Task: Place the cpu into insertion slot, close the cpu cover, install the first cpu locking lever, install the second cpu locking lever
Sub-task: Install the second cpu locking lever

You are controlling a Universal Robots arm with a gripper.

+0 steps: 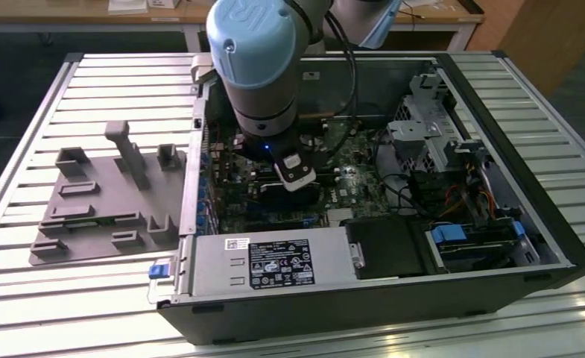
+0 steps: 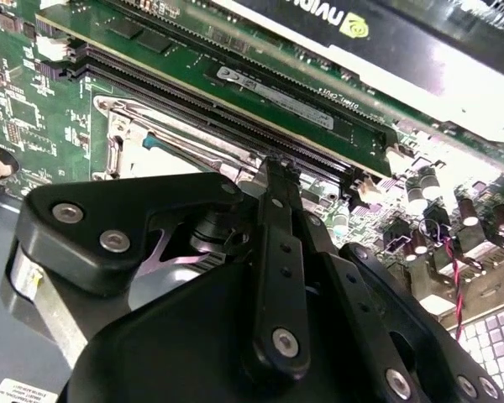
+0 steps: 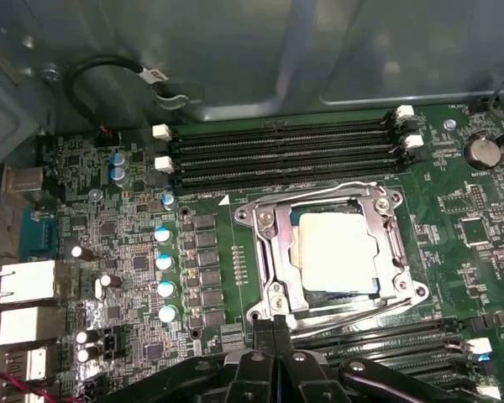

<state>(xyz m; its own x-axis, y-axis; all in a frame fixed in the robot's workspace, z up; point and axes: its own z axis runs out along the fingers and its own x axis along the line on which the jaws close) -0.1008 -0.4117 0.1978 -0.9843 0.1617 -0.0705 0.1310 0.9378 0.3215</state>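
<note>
While cpu cover (image 3: 336, 252) lies shut – pincer (image 3: 273, 326) at its edge.

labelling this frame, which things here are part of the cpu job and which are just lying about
Part of the job:
- cpu, seated in the socket
- cpu cover, closed around it
- insertion slot
- gripper, at the socket's edge

Just lying about:
- memory slots
- grey fixture tray
- power supply
</note>
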